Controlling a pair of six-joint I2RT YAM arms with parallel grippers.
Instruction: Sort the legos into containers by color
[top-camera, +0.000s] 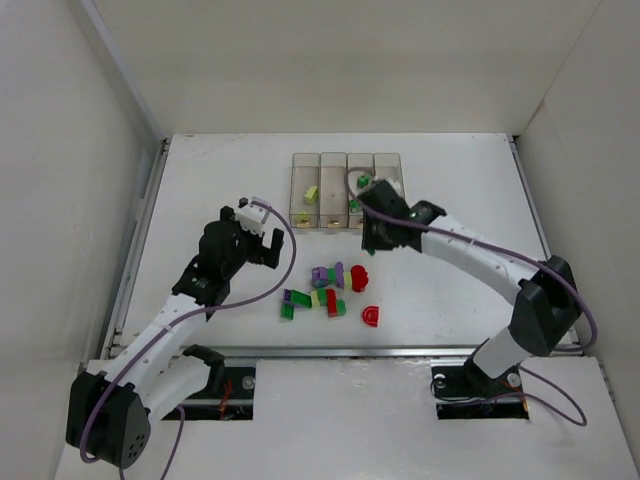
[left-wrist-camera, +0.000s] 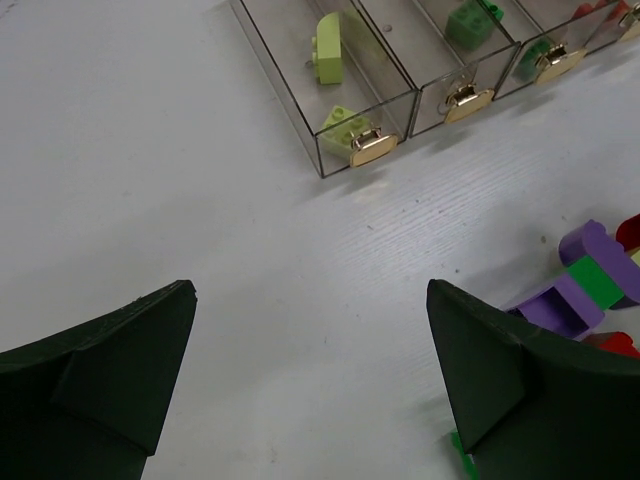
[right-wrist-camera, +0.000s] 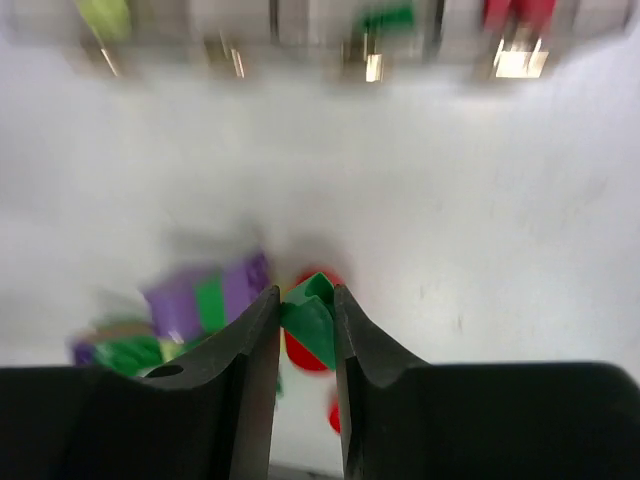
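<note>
Four clear bins (top-camera: 332, 175) stand joined in a row at the far middle of the table (top-camera: 200, 200). The step in hand looks like carrying one piece to them. The right gripper (right-wrist-camera: 305, 292) is clamped on a green brick (right-wrist-camera: 308, 318), its narrow black fingers pinching the brick's flat sides just on the near side of the bins. The brick hangs above a red piece (right-wrist-camera: 305, 352) at the pile's edge. The wrist view is blurred, so I cannot tell whether the brick is clear of what lies under it. The left gripper (left-wrist-camera: 308, 290) hovers with its jaws spread wide and nothing between them, over bare table left of the pile (top-camera: 328, 290). Next, I judge, the green brick must go forward and a little left, over the third bin, where green bricks (top-camera: 362, 180) already lie. It needs to come down between the thin walls before the fingers let go, since the slot is narrow. The first bin holds pale yellow-green pieces (left-wrist-camera: 330, 48), and red shows in the fourth. The bins are hard, see-through plastic, long and straight-sided, each with a brassy tab (left-wrist-camera: 372, 147) at its near end. The bricks are glossy moulded plastic, studded on top. Most are blocky, one purple one (left-wrist-camera: 585, 245) is rounded, and two red ones are disc-like. The tabletop is white with a faint grain.
</note>
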